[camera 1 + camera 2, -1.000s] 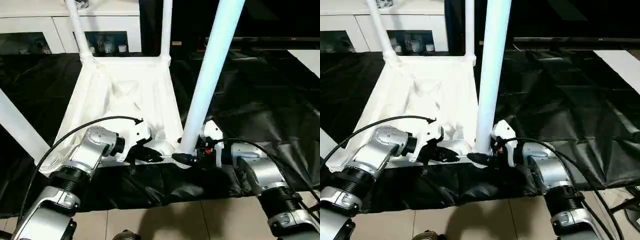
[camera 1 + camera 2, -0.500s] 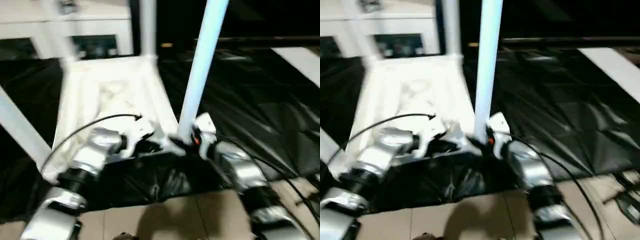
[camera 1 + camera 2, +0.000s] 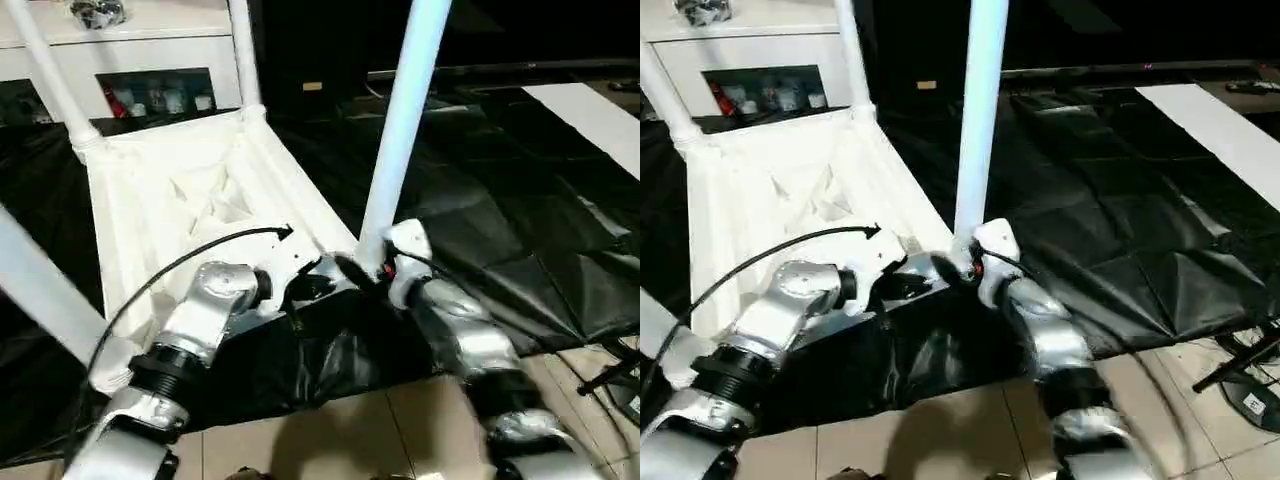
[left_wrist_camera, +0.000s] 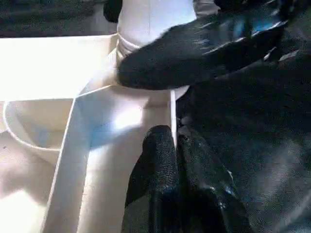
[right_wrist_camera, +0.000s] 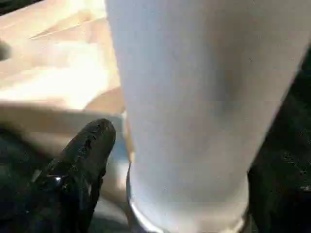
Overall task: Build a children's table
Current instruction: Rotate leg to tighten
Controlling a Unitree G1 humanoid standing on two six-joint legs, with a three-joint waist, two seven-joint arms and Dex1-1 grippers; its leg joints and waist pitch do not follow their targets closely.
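White plastic makes up the children's table (image 3: 190,190), which lies upside down on a black sheet (image 3: 500,230) in the left and middle part of the head views, with its rimmed underside facing up. Four legs stand in the corner sockets: two far legs (image 3: 245,55) at the upper left of the frame, one near leg (image 3: 405,120) rising in the middle up to the top edge, and one more leg (image 3: 40,290) that crosses the left edge of the frame. The left end effector (image 4: 176,145) is at the near rim of the table top, just left of the near middle leg; in the left wrist view its two black fingers (image 4: 160,160) are pressed together with the thin white rim edge between them, so it is pinching the rim. The right end effector (image 3: 362,272) is at the base of the near middle leg, where the leg enters its corner socket; in the right wrist view one black finger (image 5: 85,160) lies beside the thick white leg (image 5: 189,107), and the other one is hidden behind the leg, so I cannot tell if it really clamps the leg. Behind the table, at the upper left of the frame, stands a white cabinet (image 3: 150,50) with glass doors. Light floor tiles (image 3: 400,430) show along the lower edge.
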